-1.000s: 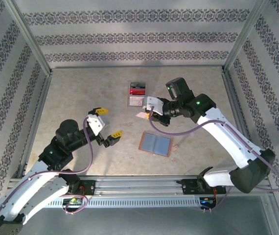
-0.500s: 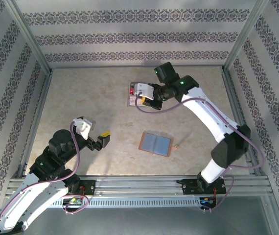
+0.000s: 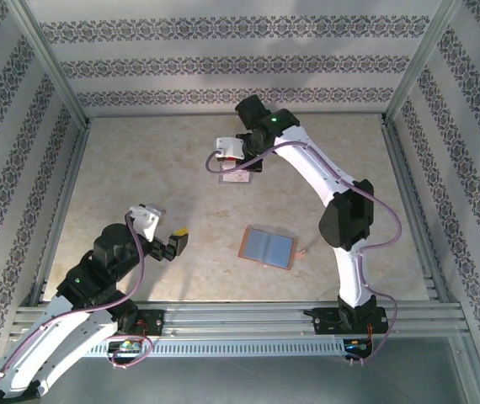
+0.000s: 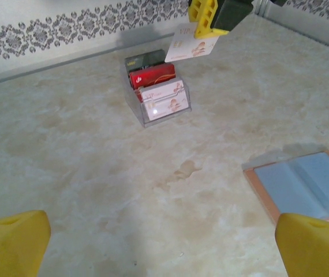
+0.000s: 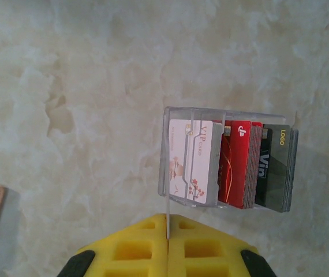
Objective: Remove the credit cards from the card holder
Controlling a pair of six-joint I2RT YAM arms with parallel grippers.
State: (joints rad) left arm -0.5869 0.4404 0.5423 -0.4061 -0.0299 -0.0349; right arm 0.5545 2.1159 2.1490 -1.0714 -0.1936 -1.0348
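Yellow rubber pads (image 5: 131,249) are pressed flat together on the right gripper (image 5: 167,231), and a thin white plastic credit card with a pink flower print (image 4: 190,45) is clamped between them. In the right wrist view it is seen edge-on as a fine line. The right arm is stretched far across the beige marbled table (image 3: 139,168) towards the back wall, with its elbow raised over the right half and its wrist turned leftwards. The clamped card is thus held above a small clear acrylic stand (image 4: 165,117). Three stacks of cards are lodged upright in that stand: white cards (image 4: 163,99) in front, red cards (image 4: 153,75) behind them and dark cards (image 4: 144,59) at the back.

The left arm is folded low at the near left — its forearm is aimed at the middle of the table. The left gripper (image 4: 161,245) is spread wide, with nothing between its jaws.

The flat bifold card holder, salmon-edged and grey-blue inside (image 3: 267,247), is laid open on the table towards the near side. It is well apart from the stand and touched by neither gripper. Whether any card is left in its pockets cannot be told.
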